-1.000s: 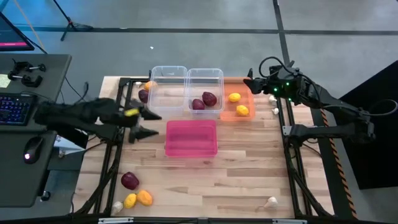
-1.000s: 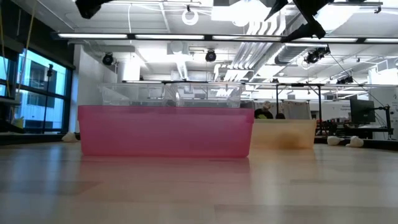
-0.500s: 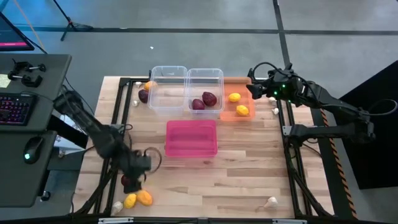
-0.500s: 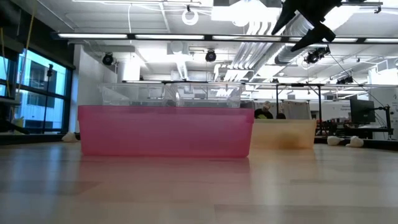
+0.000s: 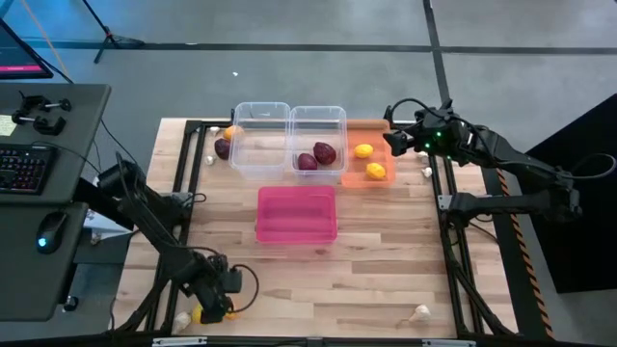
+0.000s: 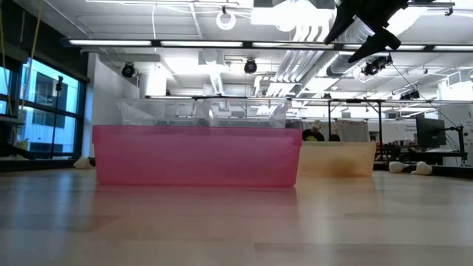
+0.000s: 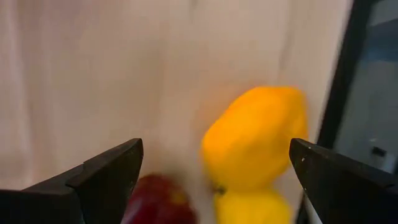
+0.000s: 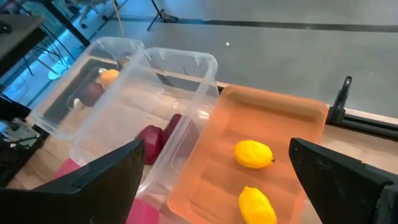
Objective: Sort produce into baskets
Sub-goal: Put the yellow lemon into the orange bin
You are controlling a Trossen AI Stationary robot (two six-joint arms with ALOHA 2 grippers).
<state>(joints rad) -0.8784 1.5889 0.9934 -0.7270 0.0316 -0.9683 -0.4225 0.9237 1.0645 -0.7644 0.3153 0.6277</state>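
Down at near-left corner, left gripper (image 5: 214,306) reaching low, jaws apart over orange fruit (image 7: 256,138); only visible up close. Far right, right gripper (image 5: 393,142) hovering, spread wide too.

Dark jointed arms, black cables; right arm (image 5: 501,159) green-lit.

Robotics laboratory in an open industrial hall. A wooden table (image 5: 366,241) in a black metal frame (image 5: 451,202) stands on a grey concrete floor (image 5: 289,67). Beside it, a desk (image 5: 58,106) carries a keyboard (image 5: 21,169) and mouse (image 5: 48,231). Behind: exposed ceiling ducts (image 6: 310,33), strip lights (image 6: 170,43), further workstations (image 6: 429,133), tall windows (image 6: 41,103).
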